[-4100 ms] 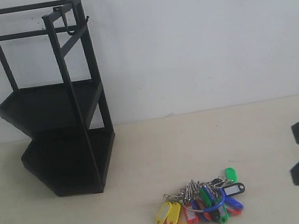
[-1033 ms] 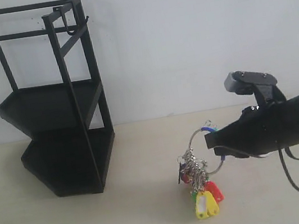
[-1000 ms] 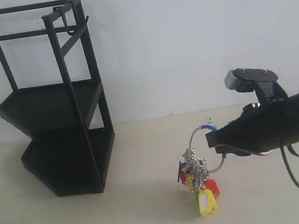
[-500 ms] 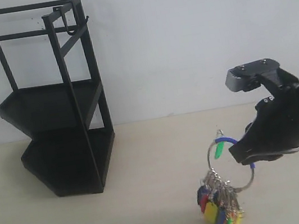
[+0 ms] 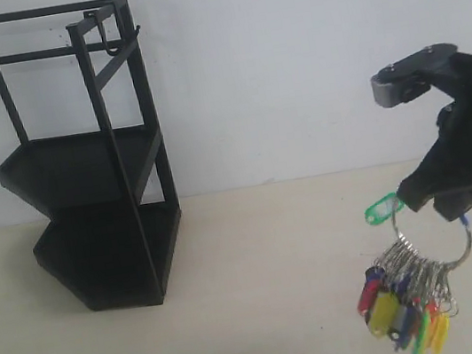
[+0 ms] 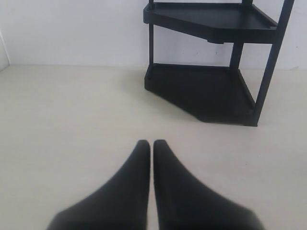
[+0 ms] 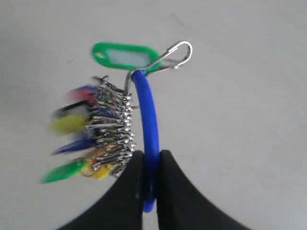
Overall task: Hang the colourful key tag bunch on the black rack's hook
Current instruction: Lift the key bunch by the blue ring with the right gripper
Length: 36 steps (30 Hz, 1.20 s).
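Note:
My right gripper (image 5: pixel 442 203) (image 7: pixel 151 154) is shut on the blue loop (image 7: pixel 149 122) of the colourful key tag bunch (image 5: pixel 403 299) (image 7: pixel 103 139). The bunch hangs in the air at the right of the exterior view, above the table. A green tag (image 5: pixel 383 207) sticks up beside the gripper. The black rack (image 5: pixel 90 164) (image 6: pixel 216 57) stands far off at the left, against the wall. Its hook (image 5: pixel 111 37) curves down from the top bar, with nothing on it. My left gripper (image 6: pixel 151 143) is shut with nothing in it, low over the table and pointing at the rack's lower shelf.
A pale wooden table (image 5: pixel 241 320) runs under everything, with a white wall (image 5: pixel 289 61) behind. Bare tabletop lies between the rack and the hanging tags.
The right gripper picked the bunch off the table, then swung right and upward. The tags now hang further right than half a second ago. The rack and left gripper stayed still.

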### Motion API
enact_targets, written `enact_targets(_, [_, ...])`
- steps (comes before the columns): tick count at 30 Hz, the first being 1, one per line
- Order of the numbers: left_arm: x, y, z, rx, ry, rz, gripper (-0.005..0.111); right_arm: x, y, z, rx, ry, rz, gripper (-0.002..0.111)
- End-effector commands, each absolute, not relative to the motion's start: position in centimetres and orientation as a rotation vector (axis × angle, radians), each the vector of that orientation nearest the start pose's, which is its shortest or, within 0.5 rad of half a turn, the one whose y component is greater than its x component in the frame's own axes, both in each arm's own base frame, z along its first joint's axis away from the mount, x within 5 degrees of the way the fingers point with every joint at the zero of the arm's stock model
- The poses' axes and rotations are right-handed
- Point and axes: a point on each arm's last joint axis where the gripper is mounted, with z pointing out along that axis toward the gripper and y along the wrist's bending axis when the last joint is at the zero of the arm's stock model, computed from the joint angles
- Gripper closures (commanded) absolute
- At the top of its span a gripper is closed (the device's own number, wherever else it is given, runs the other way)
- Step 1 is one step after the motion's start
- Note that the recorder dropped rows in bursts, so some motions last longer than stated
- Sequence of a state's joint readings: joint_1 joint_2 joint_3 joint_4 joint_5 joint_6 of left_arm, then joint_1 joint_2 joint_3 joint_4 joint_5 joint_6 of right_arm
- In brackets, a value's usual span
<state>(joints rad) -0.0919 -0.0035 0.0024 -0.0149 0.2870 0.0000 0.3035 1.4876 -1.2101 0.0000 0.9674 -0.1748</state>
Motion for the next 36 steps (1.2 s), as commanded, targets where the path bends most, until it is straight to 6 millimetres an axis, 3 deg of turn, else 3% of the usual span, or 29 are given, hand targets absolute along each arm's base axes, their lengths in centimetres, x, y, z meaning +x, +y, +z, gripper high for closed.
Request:
enact_targets(1, [5.4, -0.5, 18.8, 0.068, 1.766, -0.082, 0.102, 28.3, 10.2, 30.7, -0.927, 2.546, 0.036, 0.109])
enact_targets(3, [5.4, -0.5, 18.7, 0.068, 1.768, -0.082, 0.102, 27.8, 11.0, 30.7, -1.081, 2.501, 0.103, 0.109])
enact_targets(6, [5.4, -0.5, 18.7, 0.068, 1.768, -0.082, 0.102, 29.2, 10.4, 31.2, -0.740, 2.486, 0.007, 0.109])
enact_targets(7, [5.4, -0.5, 18.7, 0.068, 1.768, -0.082, 0.102, 29.3, 10.3, 31.2, -0.742, 2.478, -0.011, 0.109])
enact_targets(10, [5.4, -0.5, 18.7, 0.068, 1.768, -0.082, 0.102, 28.6, 11.3, 31.0, -1.012, 2.427, 0.043, 0.109])
enact_targets(13, [5.4, -0.5, 18.7, 0.068, 1.768, -0.082, 0.102, 29.5, 10.3, 31.4, -0.725, 2.455, -0.054, 0.109])
enact_targets(14, [5.4, -0.5, 18.7, 0.068, 1.768, -0.082, 0.102, 29.4, 10.4, 31.3, -0.761, 2.453, -0.073, 0.109])
enact_targets(17, [5.4, -0.5, 18.7, 0.068, 1.768, -0.082, 0.102, 28.0, 11.7, 30.8, -1.165, 2.415, -0.021, 0.109])
enact_targets(18, [5.4, -0.5, 18.7, 0.068, 1.768, -0.082, 0.102, 28.2, 11.5, 30.9, -1.120, 2.411, -0.055, 0.109])
enact_targets(20, [5.4, -0.5, 18.7, 0.068, 1.768, -0.082, 0.102, 29.4, 10.6, 31.5, -0.771, 2.429, -0.158, 0.109])
enact_targets(21, [5.4, -0.5, 18.7, 0.068, 1.768, -0.082, 0.102, 29.4, 10.6, 31.5, -0.753, 2.428, -0.171, 0.109])
enact_targets(24, [5.4, -0.5, 18.7, 0.068, 1.768, -0.082, 0.102, 27.8, 12.2, 30.7, -1.198, 2.399, -0.071, 0.109])
enact_targets(25, [5.4, -0.5, 18.7, 0.068, 1.768, -0.082, 0.102, 27.7, 12.4, 30.8, -1.213, 2.388, -0.064, 0.109])
enact_targets(28, [5.4, -0.5, 18.7, 0.068, 1.768, -0.082, 0.102, 28.4, 11.6, 31.5, -1.023, 2.435, -0.162, 0.109])
enact_targets(32, [5.4, -0.5, 18.7, 0.068, 1.768, -0.082, 0.102, 27.1, 12.3, 31.9, -1.266, 2.462, -0.077, 0.109])
enact_targets(36, [5.4, -0.5, 18.7, 0.068, 1.768, -0.082, 0.102, 28.3, 10.7, 33.2, -0.905, 2.506, -0.306, 0.109])
